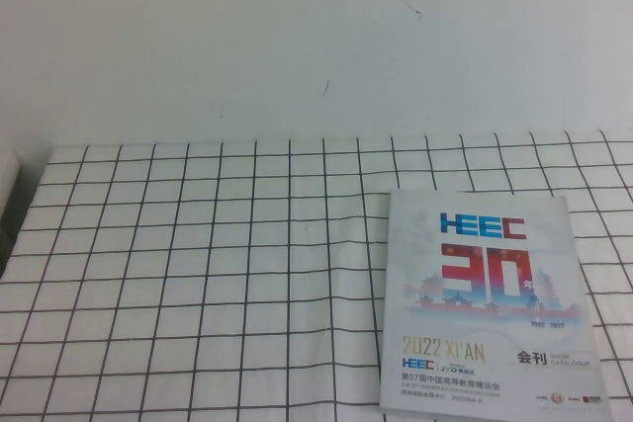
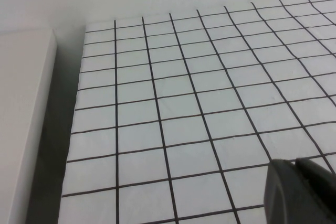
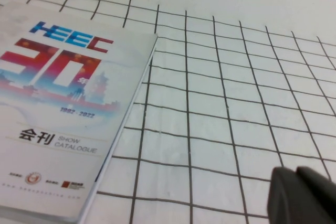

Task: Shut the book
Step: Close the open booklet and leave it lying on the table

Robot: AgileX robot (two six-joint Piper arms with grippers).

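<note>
Book flat, cover up, looks already closed, at near-right corner of grid cloth. Left gripper over bare cloth toward left edge. Right gripper over bare cloth near book's right side. Can't tell either claw's state. Risk: needless extra push slides book off near edge or rucks cloth.

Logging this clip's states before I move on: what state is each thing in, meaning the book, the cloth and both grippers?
Book: closed, lying flat on the cloth, front cover up.
Cloth: spread flat, with the book on its near right part.
Left gripper: over bare cloth, away from the book.
Right gripper: over the cloth beside the book, not touching it.
</note>
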